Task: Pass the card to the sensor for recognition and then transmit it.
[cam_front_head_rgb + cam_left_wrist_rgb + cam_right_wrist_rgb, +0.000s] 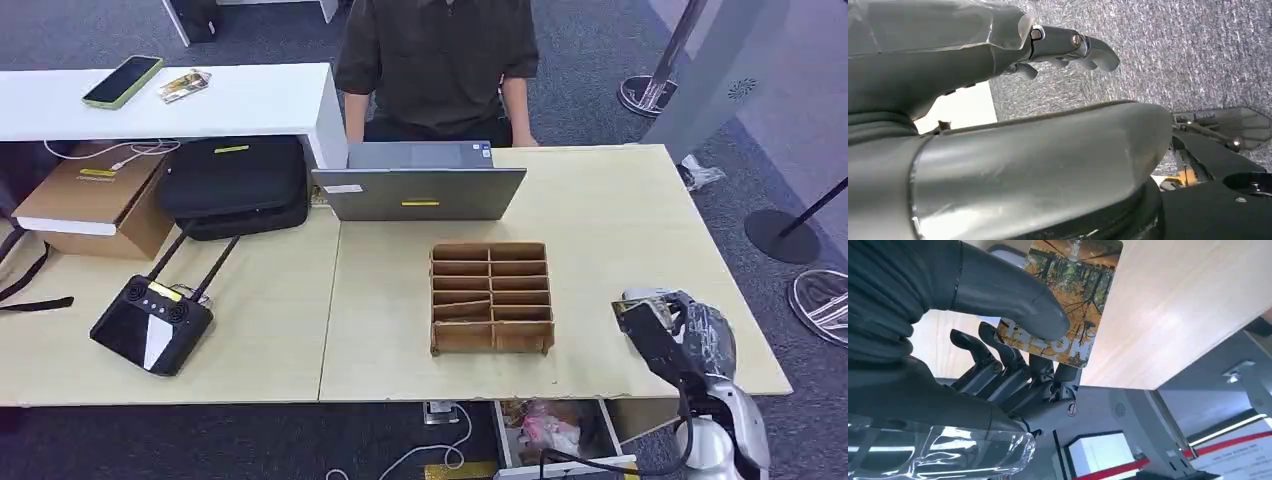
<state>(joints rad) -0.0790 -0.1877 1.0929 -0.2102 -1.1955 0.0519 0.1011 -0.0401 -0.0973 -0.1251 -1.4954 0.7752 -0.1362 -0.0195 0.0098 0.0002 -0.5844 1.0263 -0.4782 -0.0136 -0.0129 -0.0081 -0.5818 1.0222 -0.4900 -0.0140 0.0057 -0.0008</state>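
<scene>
Your right hand [1013, 365] pinches the autumn-forest card [1068, 295], lettering unreadable; your left hand [1068, 47] is open and empty; the wooden divider tray [491, 297] shows bare compartments.

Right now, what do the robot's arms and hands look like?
The right hand is mostly dark, with black jointed fingers, a thick grey thumb and clear plastic wrap near the wrist. Its arm is silver. The left hand has a smooth grey cover and shiny metal fingertips.

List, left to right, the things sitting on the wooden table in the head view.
Cardboard box → black controller with antennas → black bag → laptop → wooden divider tray → right hand, holding the card.
</scene>
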